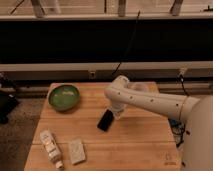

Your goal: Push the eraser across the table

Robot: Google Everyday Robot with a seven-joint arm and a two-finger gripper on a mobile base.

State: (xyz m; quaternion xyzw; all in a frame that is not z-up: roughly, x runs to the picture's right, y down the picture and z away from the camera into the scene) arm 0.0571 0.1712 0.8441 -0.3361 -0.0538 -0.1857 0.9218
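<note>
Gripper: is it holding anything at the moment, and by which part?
The gripper is low at the far end of the eraser, which lies flat on the table. Whether they touch, and so whether the eraser is held, cannot be told.

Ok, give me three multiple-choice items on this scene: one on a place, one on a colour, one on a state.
1. Where is the gripper?
A. over the green bowl
B. at the eraser, on its right
C. at the table's near left corner

2. What colour is the bowl?
A. green
B. red
C. white

3. How does the eraser lie?
A. standing on edge
B. inside the bowl
C. flat on the table

Answers: 1 B, the arm's tip sits low by the black block's upper right end. 2 A, its inside shows green. 3 C, it rests flat on the bare wood mid-table.
</note>
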